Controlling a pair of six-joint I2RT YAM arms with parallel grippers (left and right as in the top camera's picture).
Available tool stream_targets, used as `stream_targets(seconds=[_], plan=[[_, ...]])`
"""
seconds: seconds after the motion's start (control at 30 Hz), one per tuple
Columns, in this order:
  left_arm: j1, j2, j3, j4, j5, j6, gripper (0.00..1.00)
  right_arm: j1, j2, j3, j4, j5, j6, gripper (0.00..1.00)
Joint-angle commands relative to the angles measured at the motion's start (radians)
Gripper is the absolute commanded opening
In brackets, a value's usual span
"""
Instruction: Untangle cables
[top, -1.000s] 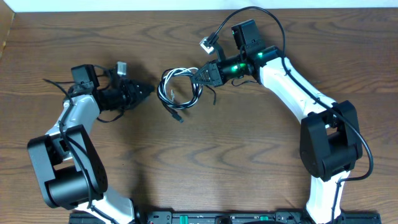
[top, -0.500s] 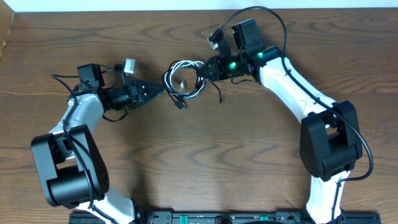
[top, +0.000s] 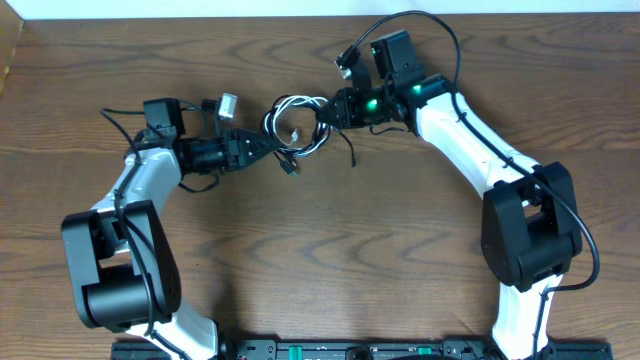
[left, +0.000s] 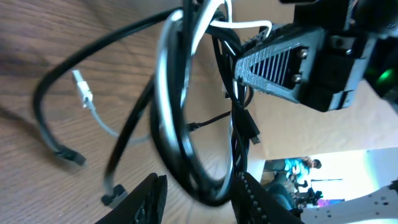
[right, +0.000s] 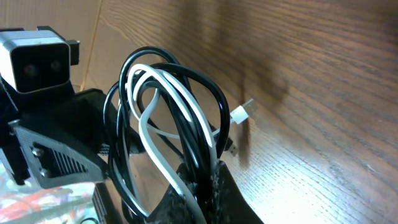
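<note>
**Cables held up near the far edge**

The right pincer is closed tight on the cables, and their black and white loops rise from its fingertips. The left pincer stands partly open, one tip on either side of the loop strands, with no visible squeeze. The table edge runs close behind the right pincer. Bare wood spreads broadly on the opposite side of both pincers.

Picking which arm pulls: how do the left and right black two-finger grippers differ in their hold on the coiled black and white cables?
The right gripper is shut, pinching the coiled black and white cables; the left gripper is open, fingers straddling a black loop. The right gripper meets the coil's right side, the left gripper its left side. Both reach the same coil.
</note>
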Motion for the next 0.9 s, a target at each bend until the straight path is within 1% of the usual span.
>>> stream_targets(seconds=[0.0,0.1,0.13,0.2,0.23,0.27,0.37,0.5,0.53,0.57,0.6,0.67,0.7,0.87], plan=[[-0.032,-0.011,0.004,0.021,-0.024,0.023,0.38,0.017,-0.014,0.001,0.003,-0.018,0.032,0.01],[-0.043,-0.011,0.004,0.031,-0.025,0.023,0.37,0.021,-0.014,0.001,0.003,-0.019,0.033,0.01],[-0.043,-0.011,0.004,0.031,-0.032,0.023,0.32,0.021,-0.014,0.001,0.002,-0.019,0.036,0.01],[-0.043,-0.011,0.004,0.031,-0.057,0.023,0.15,0.021,-0.014,0.001,0.002,-0.019,0.035,0.01],[-0.043,-0.011,0.004,0.031,-0.068,0.022,0.09,0.02,-0.014,0.001,0.0,-0.018,0.035,0.01],[-0.043,-0.011,0.004,0.031,-0.077,0.023,0.08,0.019,-0.014,0.001,-0.002,-0.018,0.035,0.01],[-0.042,-0.011,0.004,0.031,-0.077,0.031,0.08,0.019,-0.014,0.001,-0.004,-0.018,0.035,0.01],[-0.042,-0.011,0.004,0.031,-0.077,0.091,0.07,0.019,-0.014,0.001,-0.006,-0.002,0.035,0.02],[-0.042,-0.011,0.004,0.031,-0.077,0.099,0.07,0.019,-0.014,0.001,-0.006,0.0,0.035,0.1],[-0.042,-0.011,0.004,0.031,-0.077,0.105,0.07,0.019,-0.014,0.001,-0.006,0.0,0.035,0.25],[-0.042,-0.011,0.004,0.031,-0.081,0.105,0.08,0.018,-0.014,0.001,-0.007,0.0,0.035,0.35],[-0.042,-0.011,0.004,0.029,-0.1,0.104,0.07,0.011,-0.014,0.001,-0.006,-0.014,0.035,0.43],[-0.042,-0.011,0.004,0.026,-0.107,0.104,0.08,0.0,-0.014,0.001,-0.006,-0.056,0.035,0.47],[-0.043,-0.011,0.004,0.027,-0.111,0.105,0.08,-0.043,-0.014,0.001,-0.005,-0.237,0.048,0.48]])
